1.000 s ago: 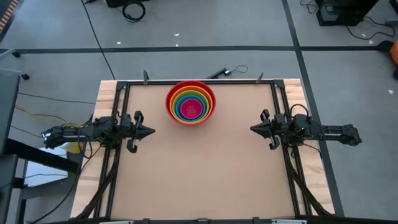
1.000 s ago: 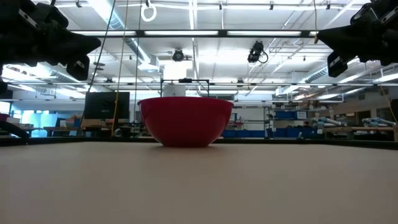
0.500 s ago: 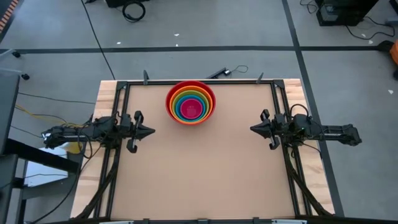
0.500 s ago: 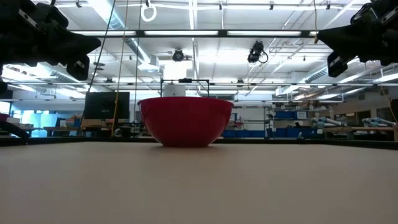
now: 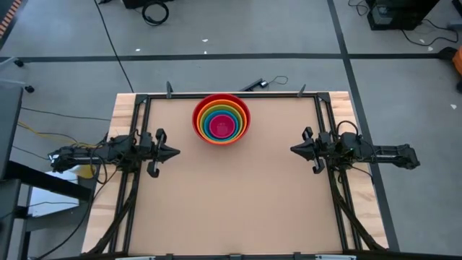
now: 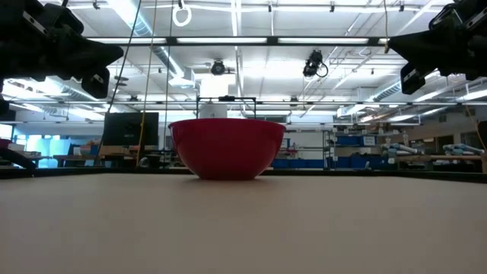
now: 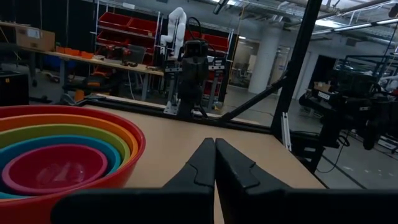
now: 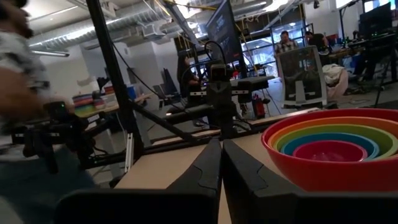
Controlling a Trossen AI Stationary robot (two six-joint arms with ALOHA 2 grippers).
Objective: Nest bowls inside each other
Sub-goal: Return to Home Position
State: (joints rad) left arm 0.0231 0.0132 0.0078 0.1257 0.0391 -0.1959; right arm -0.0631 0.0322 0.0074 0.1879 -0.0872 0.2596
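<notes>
The bowls stand nested as one stack (image 5: pixel 221 118) at the table's far middle, the red one (image 6: pixel 227 148) outermost with its base on the tabletop. Inside it sit the orange (image 7: pixel 74 124), yellow-green (image 7: pixel 56 132), blue (image 7: pixel 93 144) and pink (image 7: pixel 53 169) bowls, each within the larger. My left gripper (image 5: pixel 175 152) hovers shut at the table's left edge, pointing level toward the middle. At the right edge my right gripper (image 5: pixel 294 149) does the same, shut. Both are well clear of the stack.
A black metal frame (image 5: pixel 231 94) runs along the table's far edge and both sides. Bare brown tabletop (image 5: pixel 231 202) spreads between the arms and toward the near edge. In the right wrist view a blurred person (image 8: pixel 18 68) shows close by, beyond the table, and others farther off.
</notes>
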